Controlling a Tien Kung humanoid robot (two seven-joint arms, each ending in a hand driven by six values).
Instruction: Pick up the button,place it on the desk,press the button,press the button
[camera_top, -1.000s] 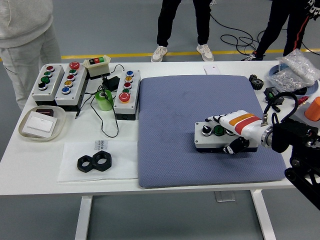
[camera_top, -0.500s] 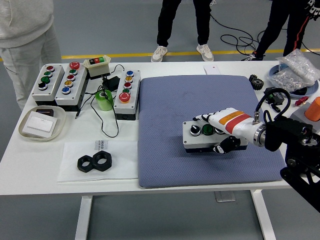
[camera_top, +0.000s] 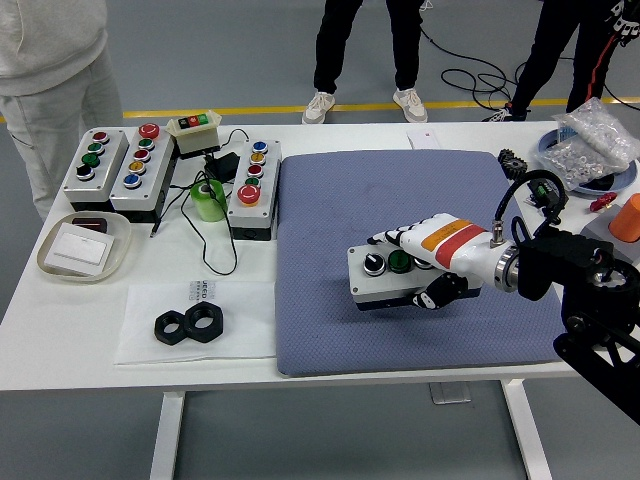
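The white table (camera_top: 90, 330) carries a large blue-grey mat (camera_top: 400, 200) over its right half. From the right edge the robot's black right arm (camera_top: 580, 275) reaches in over the mat, and its right hand (camera_top: 432, 262) is closed around the button box (camera_top: 385, 277), fingers (camera_top: 400, 238) lying across the top and thumb (camera_top: 438, 291) pressed to the near side. The box (grey, with a black knob and a green button showing on top) sits tilted over the mat's middle, its left end lower. Left of the mat stand four more button panels (camera_top: 120, 170), a green tape roll (camera_top: 209, 200) amid black cables, a shallow tray (camera_top: 84, 245), and two black nuts (camera_top: 188, 324) on a paper sheet. People stand beyond the far edge
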